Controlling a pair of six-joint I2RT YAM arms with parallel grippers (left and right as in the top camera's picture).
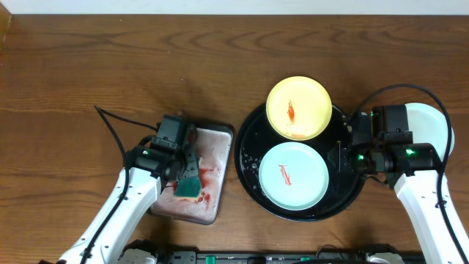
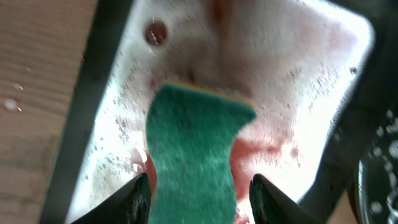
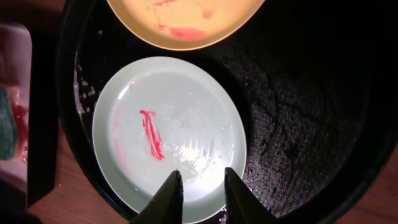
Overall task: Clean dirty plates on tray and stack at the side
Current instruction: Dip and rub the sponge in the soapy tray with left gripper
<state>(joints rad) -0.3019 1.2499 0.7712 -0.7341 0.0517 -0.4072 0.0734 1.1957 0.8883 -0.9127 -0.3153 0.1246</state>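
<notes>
left gripper [image 2: 199, 186] hangs low over a small rectangular grey tray [image 1: 220, 139] on the left of the wooden table [image 1: 110, 59]. its fingers stand partly apart on either side of a teal sponge [image 2: 193, 155]. one finger looks to be against the sponge, while a sliver of tray shows between the sponge and the other finger, so the sponge is straddled rather than squeezed. the sponge lies on the grey tray, whose floor is wet, foamy and tinged pink-red.

right gripper [image 3: 202, 177] is over the right part of the large round black tray [image 1: 245, 165]. its two fingers are only narrowly apart with nothing between them, and their tips are above the right edge of the mint plate [image 1: 308, 183]. they do not touch it.

the mint plate lies flat in the near half of the black tray with a short red sauce smear near its middle. just beyond it is the yellow plate [image 1: 311, 99], also smeared red, at the far side of the tray with its far edge riding out over the rim. a third pale plate [image 1: 432, 121] sits off the tray on the table to the right, partly hidden behind the right arm. the black tray's floor is speckled with water drops.
</notes>
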